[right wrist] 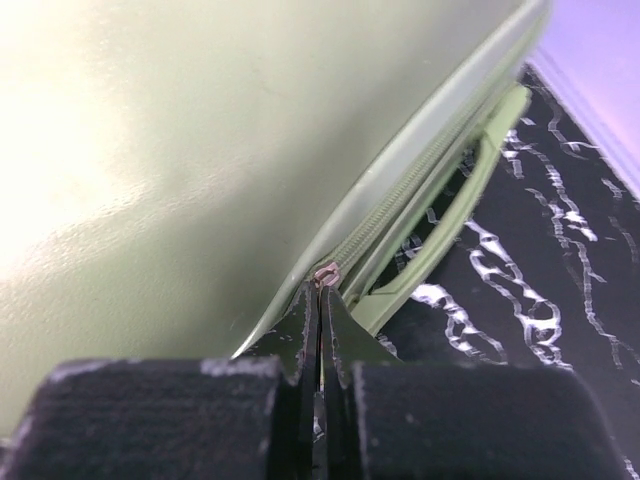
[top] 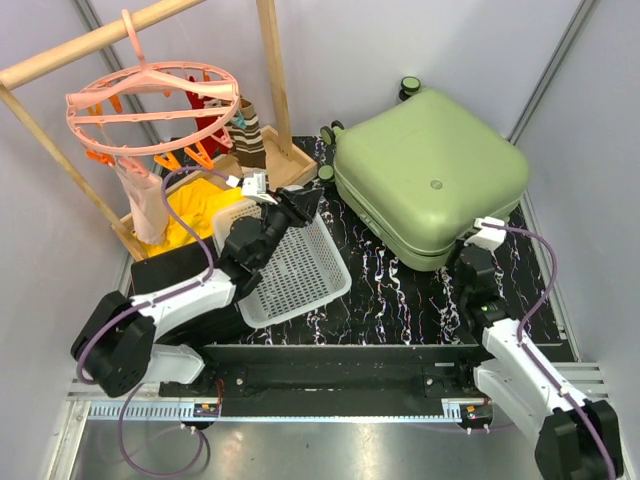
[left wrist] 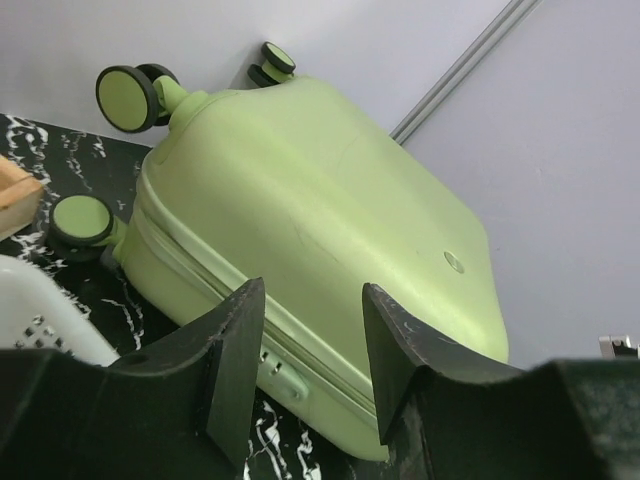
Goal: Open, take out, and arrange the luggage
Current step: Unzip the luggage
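Green luggage [top: 430, 175] lying flat, closed; left hand [left wrist: 312, 305] apart, empty; right hand [right wrist: 320, 297] pressed together at zipper pull [right wrist: 325, 272].

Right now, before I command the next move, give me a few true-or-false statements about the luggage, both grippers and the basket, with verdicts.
1. The luggage lies closed on the table. True.
2. The left gripper is clamped on the luggage. False: its jaws are open and clear of the shell, above the white basket.
3. The right gripper is shut, with its tips at the zipper pull. True.
4. The white basket sits on top of the luggage. False: it rests on the table to the left of the luggage.
5. The luggage wheels face the arm bases. False: they are on the far side, away from the arms.
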{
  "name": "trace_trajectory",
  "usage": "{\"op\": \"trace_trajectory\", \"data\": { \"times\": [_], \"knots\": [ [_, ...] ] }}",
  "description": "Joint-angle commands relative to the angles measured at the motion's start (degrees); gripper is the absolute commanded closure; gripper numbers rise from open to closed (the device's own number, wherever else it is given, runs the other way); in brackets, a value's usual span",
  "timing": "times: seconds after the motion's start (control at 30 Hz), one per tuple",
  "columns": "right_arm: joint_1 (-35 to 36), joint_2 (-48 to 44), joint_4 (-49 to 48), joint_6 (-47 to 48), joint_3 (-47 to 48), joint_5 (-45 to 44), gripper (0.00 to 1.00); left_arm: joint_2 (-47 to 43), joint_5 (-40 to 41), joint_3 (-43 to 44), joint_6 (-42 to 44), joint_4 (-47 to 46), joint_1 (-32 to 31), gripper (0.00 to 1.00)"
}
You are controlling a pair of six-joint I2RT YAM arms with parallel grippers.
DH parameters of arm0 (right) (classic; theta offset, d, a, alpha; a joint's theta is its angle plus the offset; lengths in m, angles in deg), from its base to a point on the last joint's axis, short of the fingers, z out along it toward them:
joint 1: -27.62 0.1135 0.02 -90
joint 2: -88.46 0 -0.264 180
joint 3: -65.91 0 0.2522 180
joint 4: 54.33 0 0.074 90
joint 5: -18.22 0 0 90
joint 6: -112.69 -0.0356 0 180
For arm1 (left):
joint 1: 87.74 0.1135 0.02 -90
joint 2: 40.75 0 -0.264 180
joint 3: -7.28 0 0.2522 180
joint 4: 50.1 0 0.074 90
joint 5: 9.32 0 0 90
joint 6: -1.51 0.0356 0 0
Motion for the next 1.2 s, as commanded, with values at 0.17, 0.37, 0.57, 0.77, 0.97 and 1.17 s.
{"op": "trace_trajectory", "data": {
  "times": [0.17,0.37,0.57,0.77,0.97,1.17],
  "knots": [
    [16.62,4.74,0.9,-6.21,5.38,-0.66,1.0,-11.27,4.28,-5.36,5.4,3.62,-1.09,0.53],
    [24.53,5.71,3.88,-10.34,6.17,-2.68,1.0,-17.06,5.95,-7.73,6.8,7.23,-1.62,0.53],
    [31.56,5.45,8.36,-15.35,6.87,-4.79,1.0,-21.82,7.27,-9.41,8.21,10.92,-1.8,0.52],
    [35.7,7.82,10.21,-19.05,7.4,-6.55,1.0,-26.65,7.27,-9.67,10.23,15.92,-1.71,0.5],
    [35.52,4.31,16.0,-19.32,7.05,-14.54,1.0,-29.38,6.83,-9.14,11.73,20.59,-1.71,0.46],
    [30.97,-1.76,20.94,-19.4,7.31,-14.74,1.0,-27.63,4.29,-8.97,10.32,19.45,-1.71,0.44]
  ]
}}
